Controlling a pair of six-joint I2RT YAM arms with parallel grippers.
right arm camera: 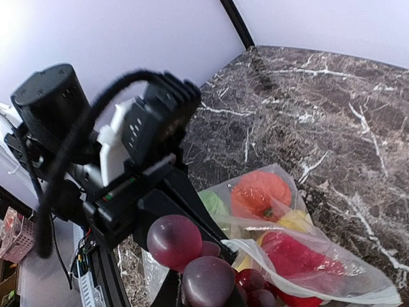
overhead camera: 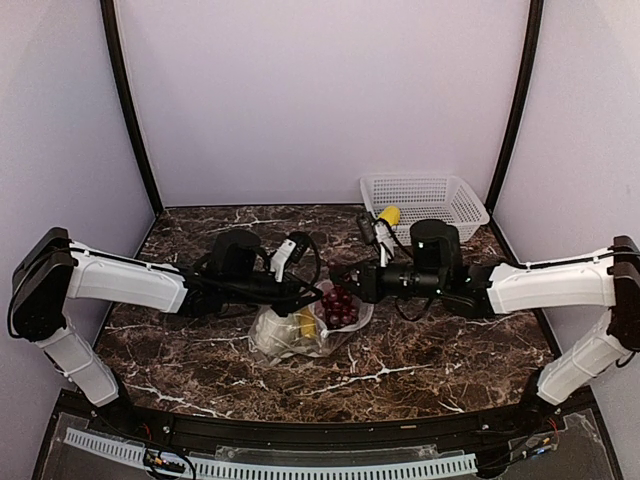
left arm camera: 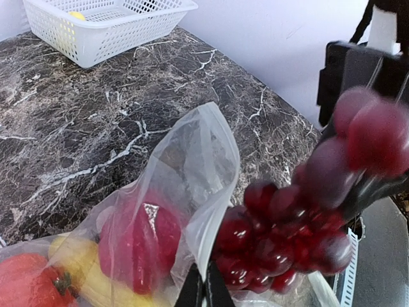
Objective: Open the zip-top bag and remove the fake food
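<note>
Left claw (left arm camera: 206, 291) is pinched tight on the rim of the zip-top bag (left arm camera: 192, 153), which lies mid-table, nearer than the white basket (overhead camera: 425, 200). Right claw (overhead camera: 338, 277) is nearly closed, gripping the purple grapes (left arm camera: 281, 236) at the bag's mouth. 2 red pieces lie inside the bag, and 1 yellow piece (overhead camera: 389, 215) in the basket.

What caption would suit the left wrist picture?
Purple grapes held beside the open bag, toy food inside, basket behind.
</note>
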